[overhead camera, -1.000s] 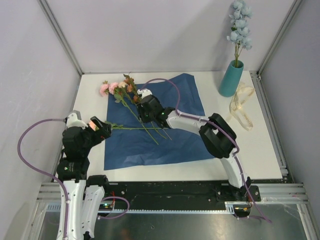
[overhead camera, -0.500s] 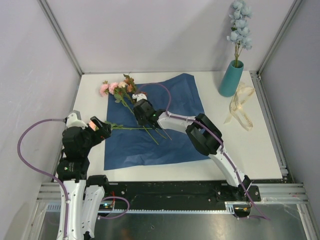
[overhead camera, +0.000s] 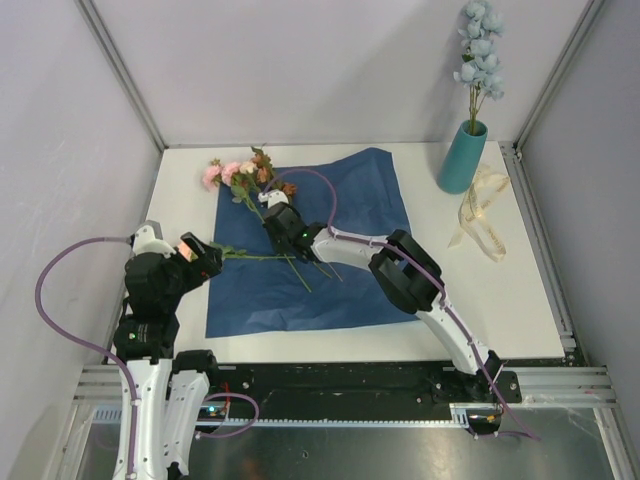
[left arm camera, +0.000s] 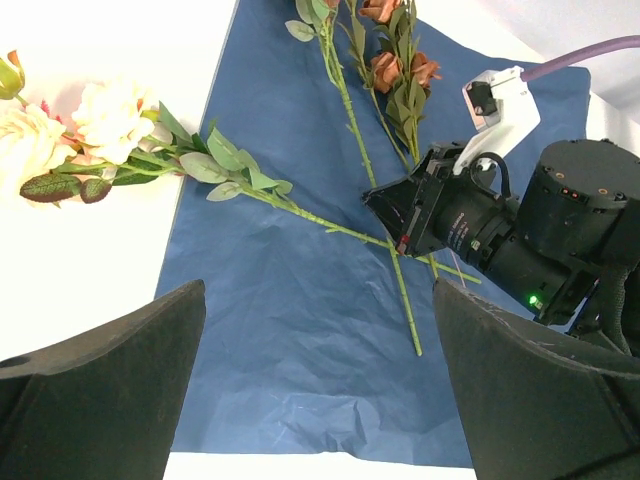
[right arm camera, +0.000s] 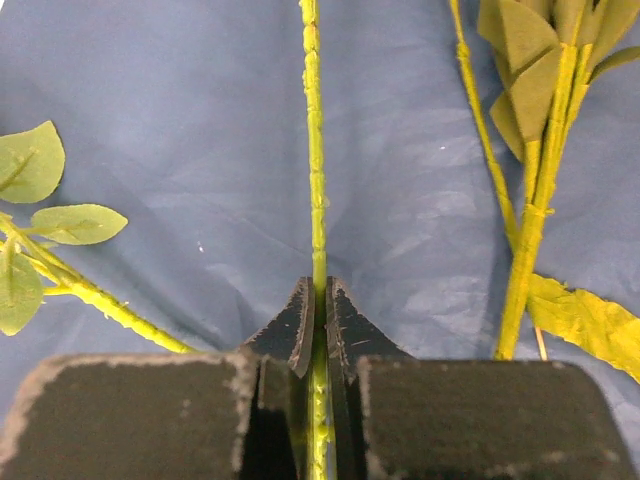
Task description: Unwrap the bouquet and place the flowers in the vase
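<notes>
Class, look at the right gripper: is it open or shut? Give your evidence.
Shut. In the wrist view the right gripper pinches a green stem, closed tight on it with no gap.

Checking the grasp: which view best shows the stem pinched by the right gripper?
Right wrist view: the stem runs straight between the right gripper's shut fingers. The top view shows only thin stems partly under the arm; the left wrist view shows stems meeting the gripper, the pinch hidden.

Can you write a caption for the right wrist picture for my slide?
The right gripper pinches one thin green stem lying on the blue paper.
</notes>
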